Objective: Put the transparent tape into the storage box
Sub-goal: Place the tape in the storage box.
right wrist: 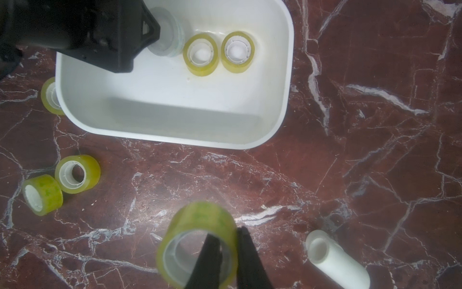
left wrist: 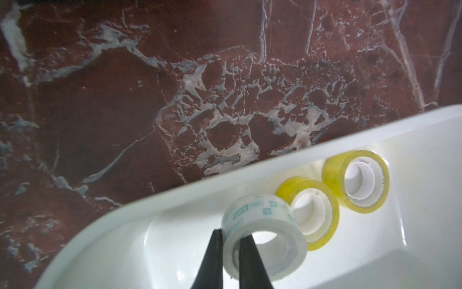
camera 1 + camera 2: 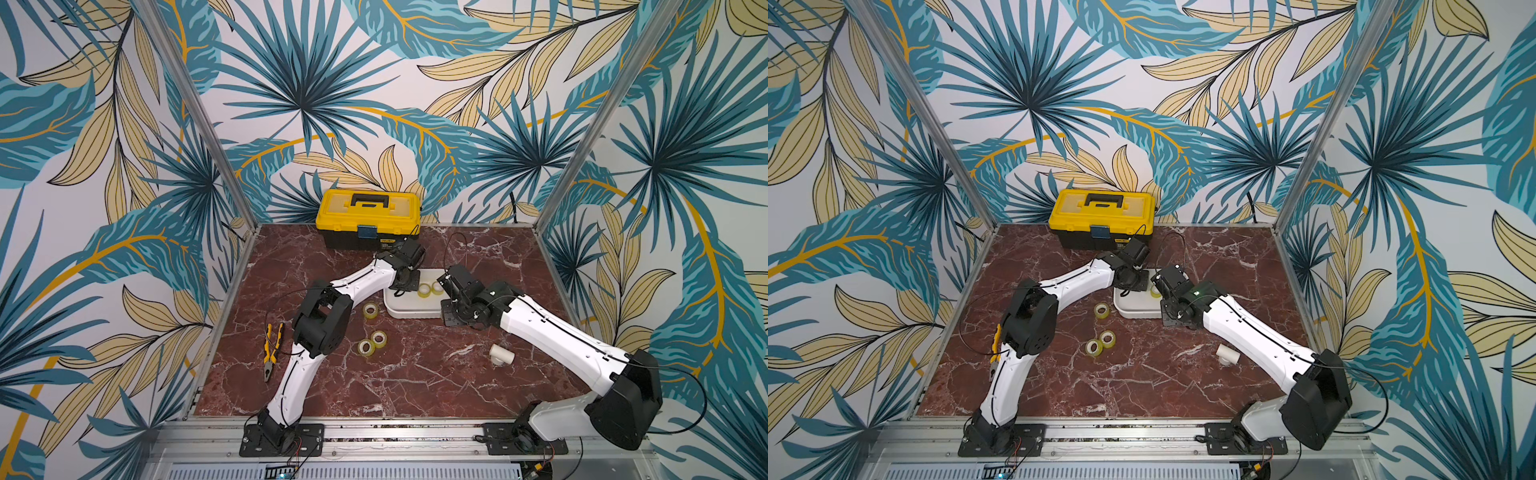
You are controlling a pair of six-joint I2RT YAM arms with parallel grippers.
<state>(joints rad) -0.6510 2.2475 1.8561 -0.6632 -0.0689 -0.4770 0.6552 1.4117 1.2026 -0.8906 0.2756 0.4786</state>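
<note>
The white storage box sits mid-table with two yellowish tape rolls lying inside. My left gripper is down inside the box, shut on the wall of a paler clear roll beside those two. My right gripper is raised by the box's right end, shut on the wall of a yellowish roll, with one finger through its core. Three more rolls lie on the marble left of the box.
A yellow-and-black toolbox stands at the back edge behind the box. Yellow-handled pliers lie by the left arm. A white pipe fitting lies beside the right arm.
</note>
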